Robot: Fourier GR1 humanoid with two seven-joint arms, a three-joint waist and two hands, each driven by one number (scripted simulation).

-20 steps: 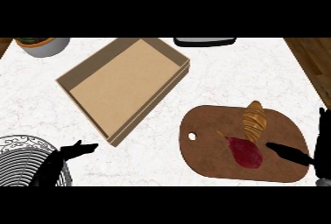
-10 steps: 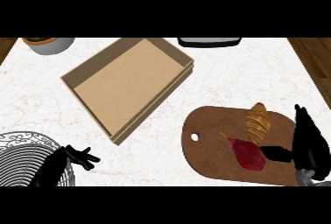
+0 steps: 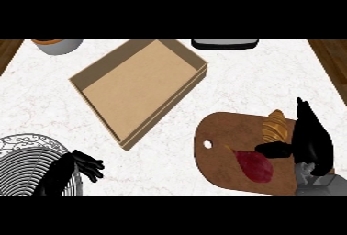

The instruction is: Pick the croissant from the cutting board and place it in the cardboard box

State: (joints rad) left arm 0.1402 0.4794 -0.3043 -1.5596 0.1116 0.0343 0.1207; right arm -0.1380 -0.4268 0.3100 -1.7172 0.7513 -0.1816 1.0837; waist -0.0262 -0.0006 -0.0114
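Right robot hand [image 3: 313, 137] spread, fingers straight, just right of croissant [image 3: 274, 127] on cutting board [image 3: 220, 158].

You see the right hand [image 3: 313, 140] further in over the cutting board [image 3: 227, 133] than a second ago, now just beside the croissant [image 3: 274, 128], its thumb reaching left across the board below it. Your left hand [image 3: 86, 164] has closed from spread to curled at the wire rack [image 3: 27, 156].
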